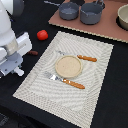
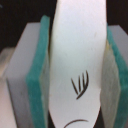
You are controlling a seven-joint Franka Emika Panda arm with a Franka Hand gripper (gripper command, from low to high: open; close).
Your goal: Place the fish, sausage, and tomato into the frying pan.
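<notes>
In the wrist view my gripper [image 2: 76, 70] is shut on the fish [image 2: 75, 55], a flat white toy with dark fin marks, clamped between the teal pads [image 2: 38, 75]. In the exterior view the gripper [image 1: 18, 69] hangs at the left over the black table, beside the placemat; the fish's white end sticks out there. The red tomato [image 1: 42, 34] lies on the table beyond the gripper. The dark sausage [image 1: 33, 52] peeks out next to the gripper body. The frying pan [image 1: 69, 10] sits far off on the brown board at the back.
A taller grey pot [image 1: 92, 13] stands beside the pan, and a beige-rimmed bowl [image 1: 123, 17] at the exterior view's right edge. A striped placemat [image 1: 95, 90] holds a tan plate [image 1: 68, 66], an orange-handled knife [image 1: 87, 58] and fork [image 1: 68, 81].
</notes>
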